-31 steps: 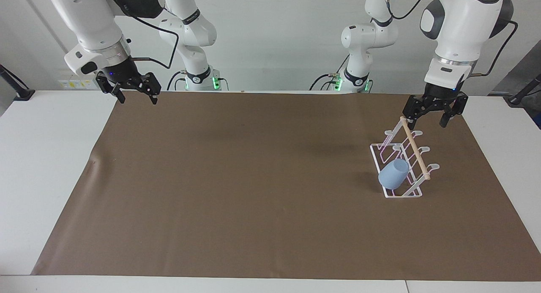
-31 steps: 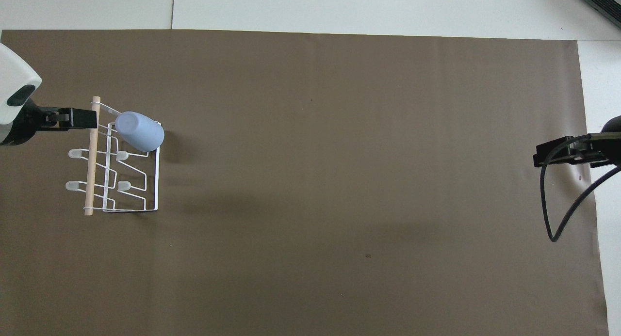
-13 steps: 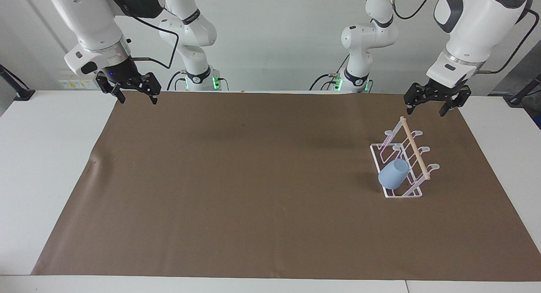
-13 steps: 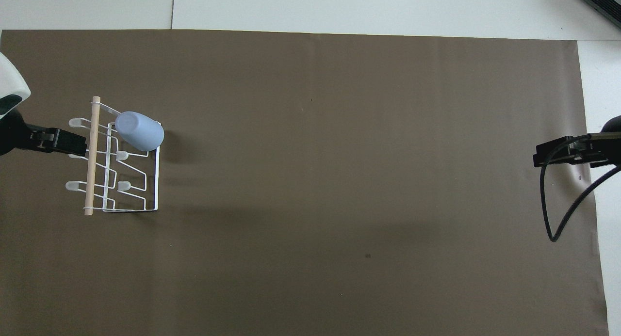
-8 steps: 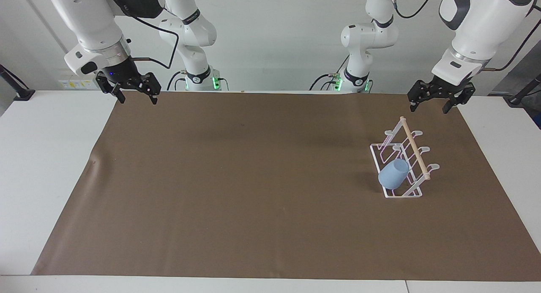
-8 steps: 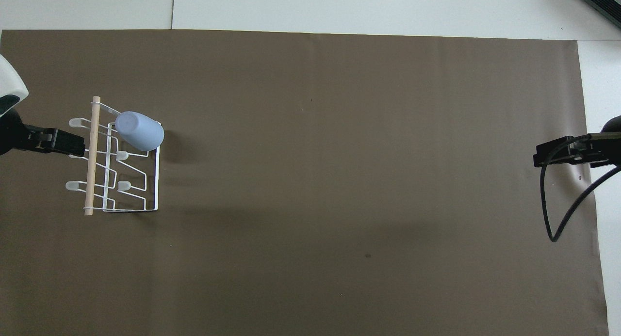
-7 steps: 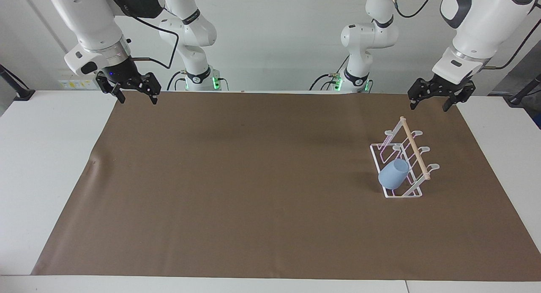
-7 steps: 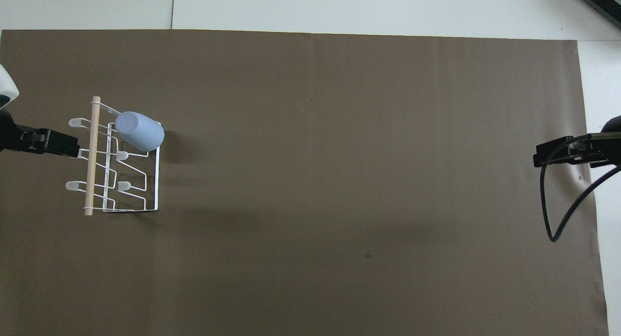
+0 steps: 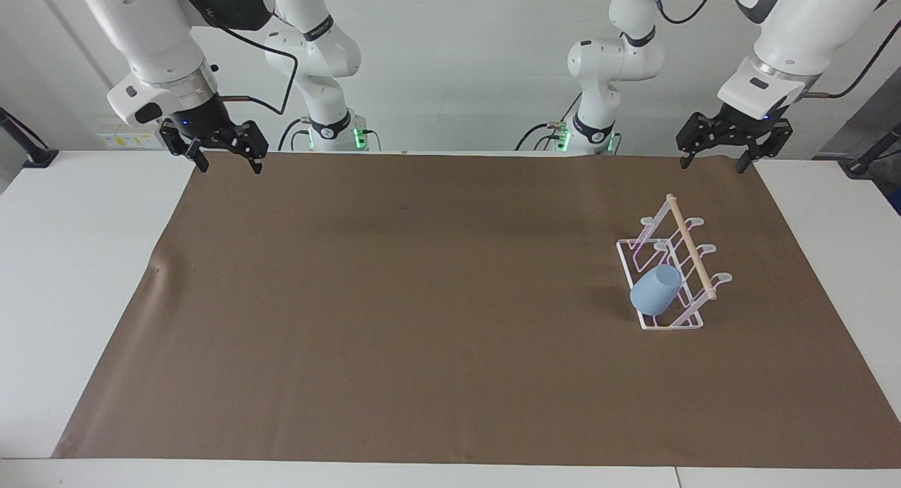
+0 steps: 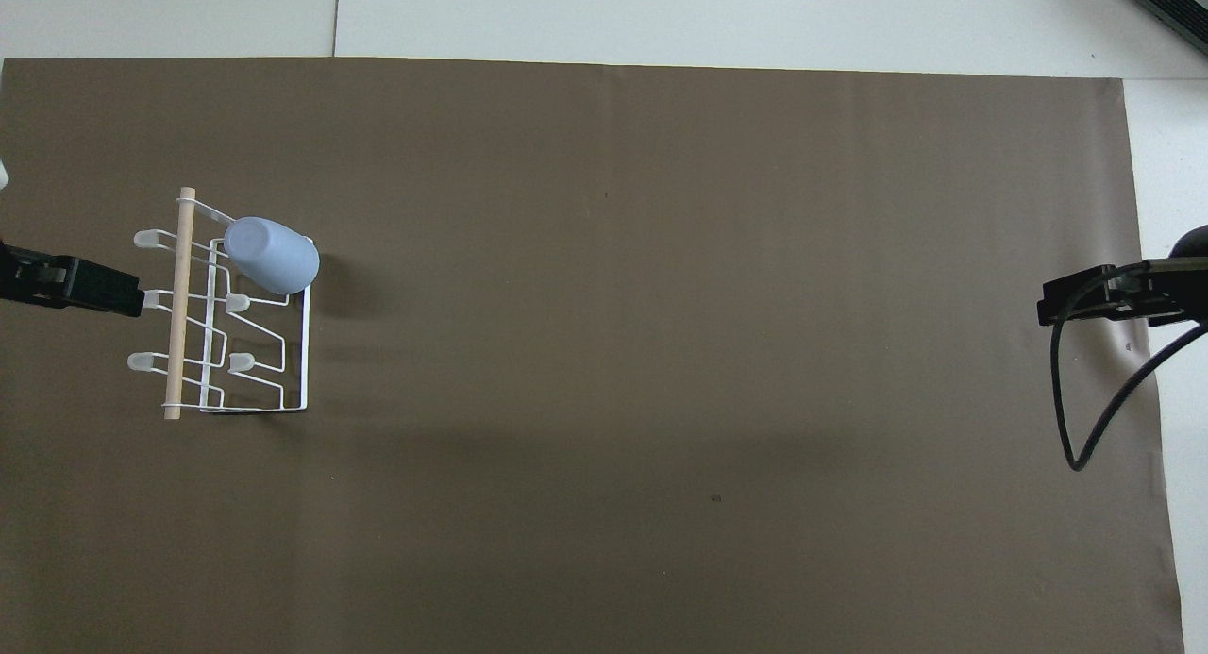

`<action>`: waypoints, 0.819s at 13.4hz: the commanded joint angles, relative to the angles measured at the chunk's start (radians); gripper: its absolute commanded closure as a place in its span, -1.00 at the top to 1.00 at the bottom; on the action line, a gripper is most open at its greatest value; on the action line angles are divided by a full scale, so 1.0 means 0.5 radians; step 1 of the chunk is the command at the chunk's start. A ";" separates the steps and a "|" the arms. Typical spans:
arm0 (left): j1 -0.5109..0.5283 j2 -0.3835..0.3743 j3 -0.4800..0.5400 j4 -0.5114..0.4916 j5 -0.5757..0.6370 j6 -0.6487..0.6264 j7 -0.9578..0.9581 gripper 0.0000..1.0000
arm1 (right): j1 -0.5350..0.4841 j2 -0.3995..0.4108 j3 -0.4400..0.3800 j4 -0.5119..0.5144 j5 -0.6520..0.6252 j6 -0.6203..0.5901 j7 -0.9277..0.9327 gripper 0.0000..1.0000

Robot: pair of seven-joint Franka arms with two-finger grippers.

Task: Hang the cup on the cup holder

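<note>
Brown paper [image 9: 394, 319] covers the white table [image 9: 63, 277], and toward the left arm's end of it stands the cup holder [image 9: 672, 266] with the cup [image 9: 655, 289] hung tilted on a prong at the end of the rack farthest from the robots. High up by the cup holder, the left gripper [image 9: 716, 163] hangs empty with fingers spread. At the other end, the right gripper [image 9: 224, 163] waits high over the paper, also spread and empty

cup [image 9: 656, 290] [image 10: 271, 255]: hangs on the cup holder's prong farthest from the robots
cup holder [image 9: 669, 266] [image 10: 222, 314]: on the surface [image 9: 422, 298] [image 10: 661, 305], at 9 o'clock in the overhead view
</note>
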 commanded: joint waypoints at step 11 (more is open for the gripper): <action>0.057 0.018 0.021 0.066 -0.106 -0.067 0.018 1.00 | -0.017 -0.007 -0.001 0.002 0.037 -0.031 -0.001 1.00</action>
